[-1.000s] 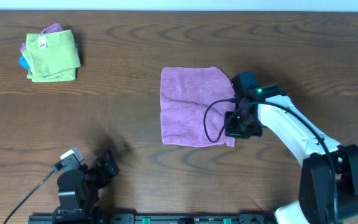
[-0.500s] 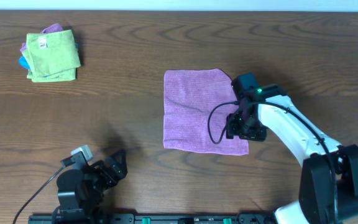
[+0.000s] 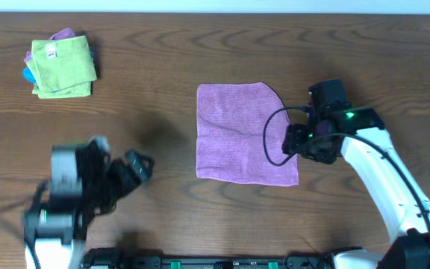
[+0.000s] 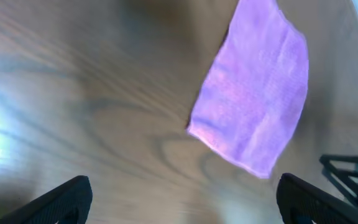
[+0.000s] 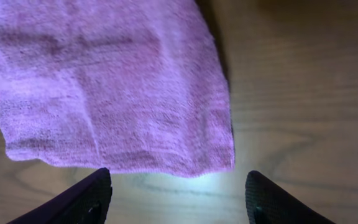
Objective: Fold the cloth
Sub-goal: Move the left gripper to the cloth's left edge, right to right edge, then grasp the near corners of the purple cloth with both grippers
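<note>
The purple cloth (image 3: 245,133) lies spread flat, in a single layer, in the middle of the wooden table. My right gripper (image 3: 298,143) hovers at its right edge, open and holding nothing. The right wrist view shows the cloth (image 5: 104,81) just ahead of the empty gap of the gripper (image 5: 179,199), with its near edge and one corner visible. My left gripper (image 3: 136,170) is open over bare table to the left of the cloth, a good way off. The left wrist view is blurred; the cloth (image 4: 253,106) lies far ahead of the spread gripper (image 4: 185,205).
A folded lime-green cloth (image 3: 64,66) with a white tag lies at the back left, with purple and blue cloth peeking out beneath it. The table (image 3: 163,75) is dark brown wood. Part of the right arm (image 4: 347,168) shows in the left wrist view.
My right gripper opened and let go of the cloth's corner, then drew back to the right. The cloth now lies spread flat. My left arm rose from the front edge and swung forward.
</note>
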Controlling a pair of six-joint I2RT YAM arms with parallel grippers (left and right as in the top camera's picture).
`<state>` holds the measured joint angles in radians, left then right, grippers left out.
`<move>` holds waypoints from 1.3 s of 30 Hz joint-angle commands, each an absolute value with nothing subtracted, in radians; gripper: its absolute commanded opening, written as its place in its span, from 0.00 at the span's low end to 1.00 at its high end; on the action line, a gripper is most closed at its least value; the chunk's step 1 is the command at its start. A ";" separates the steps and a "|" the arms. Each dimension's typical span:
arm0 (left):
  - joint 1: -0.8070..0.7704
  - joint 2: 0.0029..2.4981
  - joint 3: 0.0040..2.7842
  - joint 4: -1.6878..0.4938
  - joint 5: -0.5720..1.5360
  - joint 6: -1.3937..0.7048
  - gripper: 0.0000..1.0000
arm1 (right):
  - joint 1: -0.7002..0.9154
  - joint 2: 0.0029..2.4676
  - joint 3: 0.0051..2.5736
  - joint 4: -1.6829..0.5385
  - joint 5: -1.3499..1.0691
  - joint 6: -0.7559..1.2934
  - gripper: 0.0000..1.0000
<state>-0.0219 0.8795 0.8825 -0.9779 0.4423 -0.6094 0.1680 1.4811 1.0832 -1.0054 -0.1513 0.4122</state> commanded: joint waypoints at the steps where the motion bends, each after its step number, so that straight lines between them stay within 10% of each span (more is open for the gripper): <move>1: -0.085 1.052 1.025 -0.998 0.476 -0.601 0.96 | 0.123 1.474 1.082 -1.014 -0.212 0.381 0.69; 39: -0.320 1.692 1.067 -0.645 0.579 -1.013 0.96 | -0.006 1.475 0.787 -0.818 -0.397 0.370 0.67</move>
